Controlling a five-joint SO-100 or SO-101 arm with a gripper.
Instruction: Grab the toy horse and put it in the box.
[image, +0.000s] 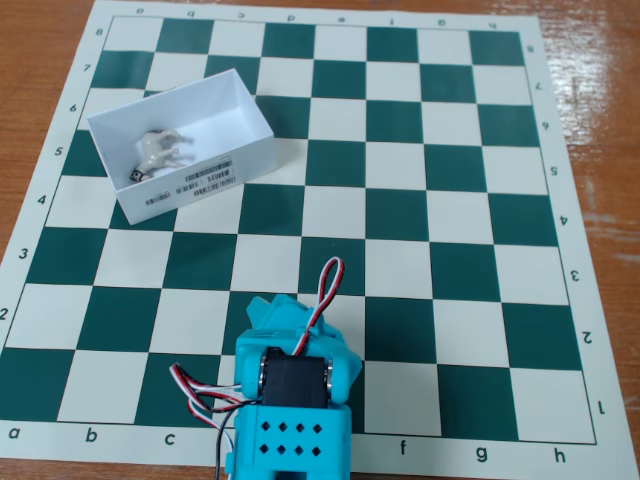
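Note:
The toy horse (161, 150), small and whitish-grey with dark marks, lies inside the box (200, 182), toward its left end. The box is white and low-walled, with barcode labels on its near long side. It stands at the upper left of the chessboard mat. My turquoise arm is folded up at the bottom middle of the fixed view, far from the box. My gripper (272, 316) shows only as a turquoise lump at the arm's far end. Its jaws are hidden by the arm's own body, and nothing is seen in it.
The green-and-cream chessboard mat (420, 200) covers most of the wooden table (600, 60). Red, white and black cables (325, 285) loop up from the arm's motor.

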